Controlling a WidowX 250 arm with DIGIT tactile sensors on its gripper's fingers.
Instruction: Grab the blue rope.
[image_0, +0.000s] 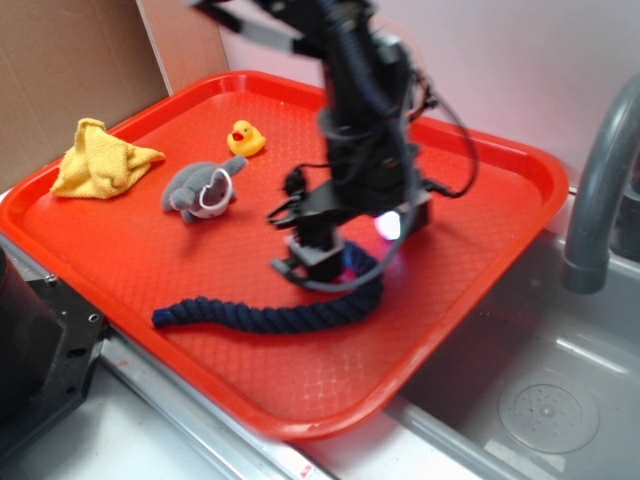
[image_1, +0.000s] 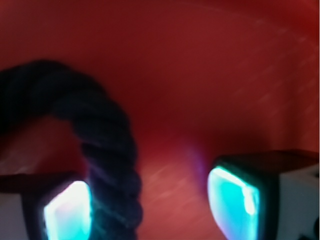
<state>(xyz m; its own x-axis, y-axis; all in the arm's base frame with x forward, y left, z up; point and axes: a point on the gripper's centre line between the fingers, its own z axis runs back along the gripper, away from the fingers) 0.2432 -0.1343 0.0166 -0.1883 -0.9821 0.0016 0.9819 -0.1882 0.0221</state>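
The blue rope is a dark navy twisted rope lying on the red tray, running from the front left up to the right under the arm. My gripper is low over the rope's right end. In the wrist view the gripper is open, its jaws wide apart. The rope curves down between them, right against the left finger, with a gap of bare tray before the right finger. The rope's far right end is hidden by the arm.
On the tray's far left lie a yellow cloth, a grey stuffed toy and a yellow rubber duck. A metal sink with a grey faucet is to the right. A black object stands at the front left.
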